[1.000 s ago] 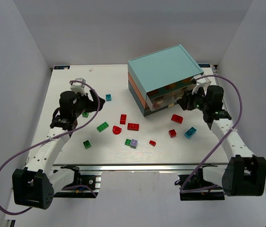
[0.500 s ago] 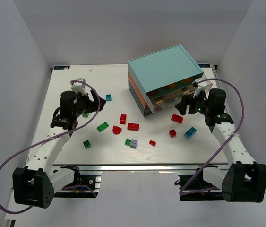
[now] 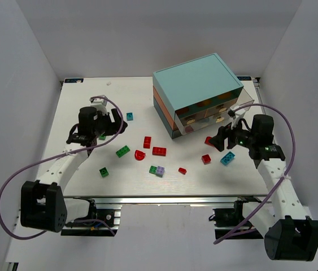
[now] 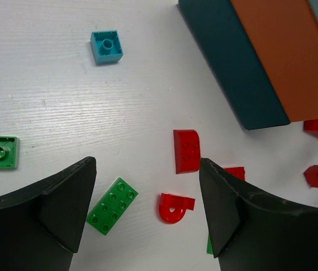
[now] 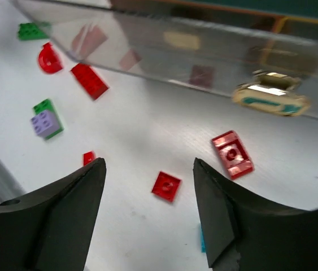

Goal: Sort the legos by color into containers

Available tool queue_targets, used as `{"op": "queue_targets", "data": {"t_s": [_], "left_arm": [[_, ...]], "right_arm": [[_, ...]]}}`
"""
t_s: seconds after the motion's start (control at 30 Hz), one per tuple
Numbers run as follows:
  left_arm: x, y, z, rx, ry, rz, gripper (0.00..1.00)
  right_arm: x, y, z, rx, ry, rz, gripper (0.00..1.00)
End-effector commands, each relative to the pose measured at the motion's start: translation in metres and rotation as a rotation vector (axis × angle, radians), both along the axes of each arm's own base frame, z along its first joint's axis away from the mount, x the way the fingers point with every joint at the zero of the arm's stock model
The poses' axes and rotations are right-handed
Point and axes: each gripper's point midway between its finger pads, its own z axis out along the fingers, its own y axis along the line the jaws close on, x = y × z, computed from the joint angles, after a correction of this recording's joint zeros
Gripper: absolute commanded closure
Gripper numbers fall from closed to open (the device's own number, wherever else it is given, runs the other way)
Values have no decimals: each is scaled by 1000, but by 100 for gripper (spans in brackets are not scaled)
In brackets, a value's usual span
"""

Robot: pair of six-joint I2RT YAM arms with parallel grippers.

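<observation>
Though tiny, hard and light, likely slick: bricks [image 3: 159,151] scattered on the bench [image 3: 79,101] in front of the chest of drawers [image 3: 198,82]. Best pinched across flat sides, not studs. Left gripper [image 4: 147,164] and right gripper [image 5: 147,164] both with jaws wide apart, holding nothing.

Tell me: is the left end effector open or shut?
Open. The left end effector has its fingers wide apart, holding nothing.
</observation>
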Motion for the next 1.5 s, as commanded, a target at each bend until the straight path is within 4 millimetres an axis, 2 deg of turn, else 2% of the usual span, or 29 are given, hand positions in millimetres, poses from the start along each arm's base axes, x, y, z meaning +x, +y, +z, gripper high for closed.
{"op": "queue_targets", "data": {"t_s": [0.0,0.13,0.17,0.2,0.23,0.3,0.37,0.4,0.43,0.53,0.63,0.7,0.73,0.87,1.47], "left_arm": [[8,1,-7,24,46,18,18],[10,8,-26,97,128,37,22],[10,9,-26,103,131,39,22],[6,11,-32,114,142,42,22],[5,14,-27,124,122,52,22],[1,21,-27,151,108,71,20],[-5,28,-26,180,94,84,19],[-8,29,-25,184,89,83,17],[-11,30,-29,189,96,84,17],[-13,29,-25,183,70,79,14],[-12,24,-19,160,55,61,14],[-11,23,-18,156,55,53,13],[-11,23,-18,157,55,53,13],[-17,26,-23,172,62,60,12],[-23,21,-30,144,60,38,12]], "right_arm": [[-29,14,-10,17,19,152,32],[-51,28,-10,53,14,291,60],[-55,30,-9,60,13,317,71],[-65,34,-9,80,21,353,74],[-67,34,-10,83,21,358,76],[-69,35,-7,77,-13,374,83],[-70,35,-6,74,-31,375,95],[-70,35,-6,72,-39,374,96],[-70,35,-7,72,-38,378,96],[-73,35,-8,62,-47,399,95],[-77,35,-9,45,-73,437,83],[-78,35,-10,35,-89,453,70],[-79,35,-12,35,-85,455,59],[-81,36,-18,41,-53,477,49],[-77,33,-20,11,-73,461,45]]}}
